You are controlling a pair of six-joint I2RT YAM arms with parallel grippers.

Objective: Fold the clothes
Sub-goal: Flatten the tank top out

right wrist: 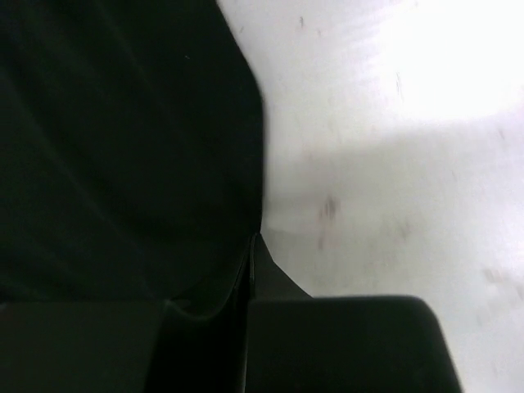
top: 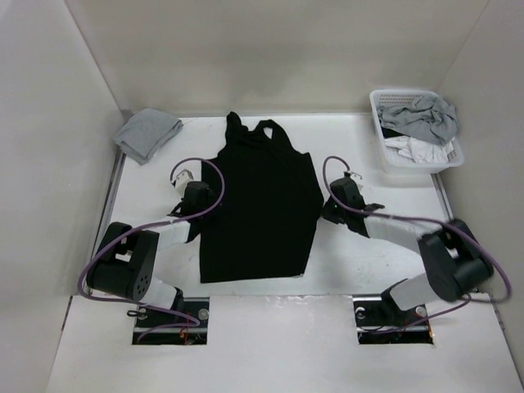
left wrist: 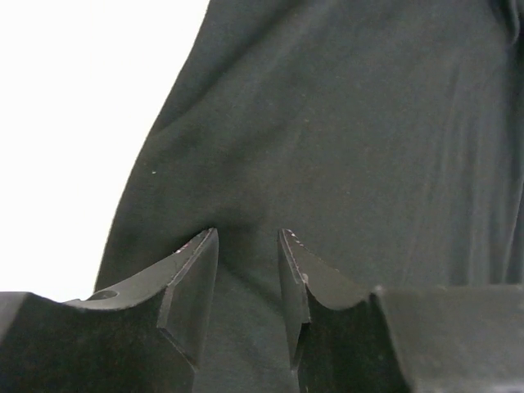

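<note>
Left gripper (left wrist: 248,237): jaws partly apart, clear gap, tips down on the black garment (left wrist: 344,123) just inside its left edge, fabric under and between them. Right gripper (right wrist: 252,241): jaws closed, tips right at the garment's right edge; can't tell if any fabric is pinched. In the top view the garment lies flat mid-frame on the white table (top: 368,246), straps toward the top, one gripper at each side around mid-height.
</note>
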